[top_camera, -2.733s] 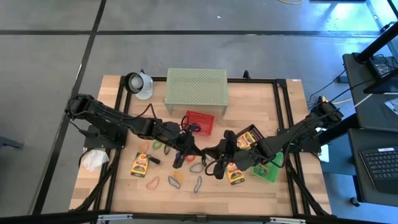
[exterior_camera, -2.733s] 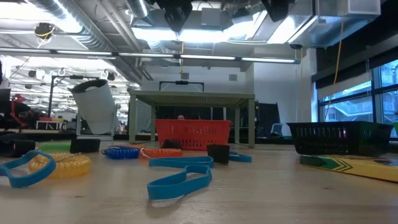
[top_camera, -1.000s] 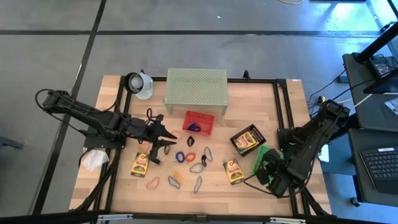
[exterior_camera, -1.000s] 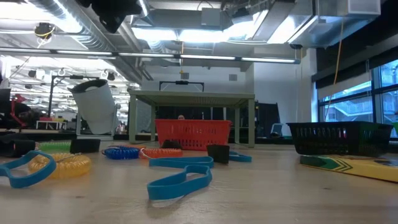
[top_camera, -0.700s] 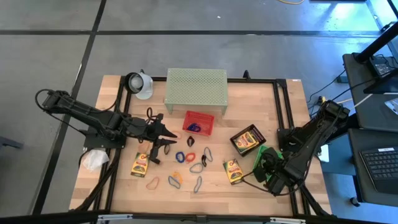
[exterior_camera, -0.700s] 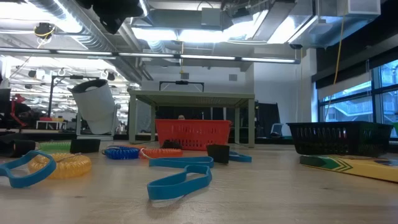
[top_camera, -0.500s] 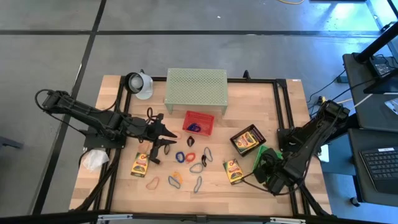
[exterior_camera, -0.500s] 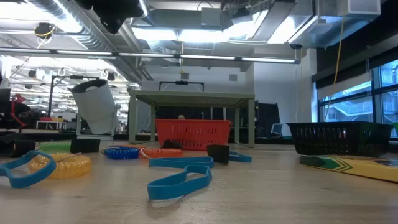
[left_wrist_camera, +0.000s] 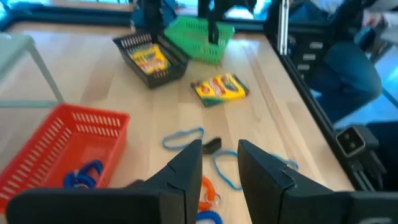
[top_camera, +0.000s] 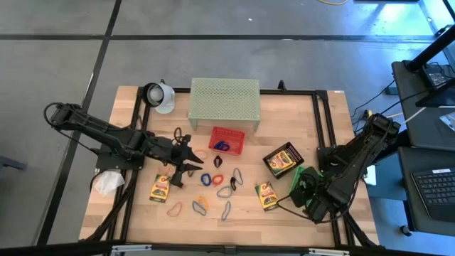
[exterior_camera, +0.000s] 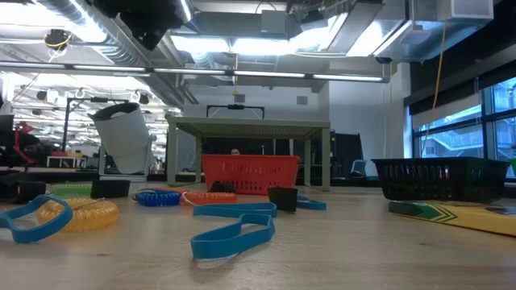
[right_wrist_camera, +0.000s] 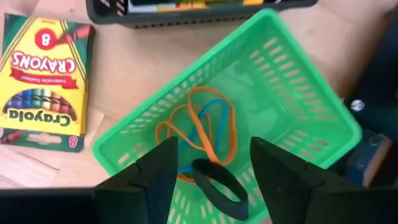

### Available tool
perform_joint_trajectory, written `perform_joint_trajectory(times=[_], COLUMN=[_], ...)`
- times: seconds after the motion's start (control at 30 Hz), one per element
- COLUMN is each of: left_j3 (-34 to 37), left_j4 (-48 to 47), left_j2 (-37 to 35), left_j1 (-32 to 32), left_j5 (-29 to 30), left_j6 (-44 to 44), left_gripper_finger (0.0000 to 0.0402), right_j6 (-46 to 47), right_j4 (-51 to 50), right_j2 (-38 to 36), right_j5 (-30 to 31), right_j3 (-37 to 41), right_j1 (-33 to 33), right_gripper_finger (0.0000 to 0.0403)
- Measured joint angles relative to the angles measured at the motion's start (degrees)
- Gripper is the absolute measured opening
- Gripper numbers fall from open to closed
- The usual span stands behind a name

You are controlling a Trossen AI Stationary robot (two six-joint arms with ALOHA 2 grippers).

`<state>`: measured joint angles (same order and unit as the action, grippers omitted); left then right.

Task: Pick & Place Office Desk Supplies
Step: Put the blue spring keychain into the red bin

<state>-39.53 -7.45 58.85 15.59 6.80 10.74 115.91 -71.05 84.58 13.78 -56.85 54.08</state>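
My right gripper hangs open over the green basket, pointing down; a black loop lies on the basket floor below the gap, beside orange and blue loops. My left gripper is open and holds nothing, above the loops left of centre. Crayon boxes lie flat on the table; another sits in the black basket. Blue, orange and grey loops are scattered at the middle. The red basket holds blue loops.
A pale green perforated shelf stands at the far middle, with a white lamp-like object to its left. A white wad lies on the table near its left edge. A black frame borders the table. Bare wood shows along the near edge.
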Motion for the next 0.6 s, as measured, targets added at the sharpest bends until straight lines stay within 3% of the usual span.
perform_joint_trajectory(times=[0.3,0.6], left_j3=[-3.1,-15.4], left_j4=[-0.8,-23.2], left_j2=[10.3,21.6], left_j1=[-0.1,0.4], left_j5=[-2.0,-2.4], left_j6=[-1.6,-11.2], left_gripper_finger=[0.0096,0.0096], right_j6=[-0.4,-2.6], right_j4=[1.1,6.0], right_j2=[0.0,0.0], right_j5=[6.5,15.9], right_j3=[-1.6,-1.7], right_j1=[0.0,0.0], right_gripper_finger=[0.0171,0.0149])
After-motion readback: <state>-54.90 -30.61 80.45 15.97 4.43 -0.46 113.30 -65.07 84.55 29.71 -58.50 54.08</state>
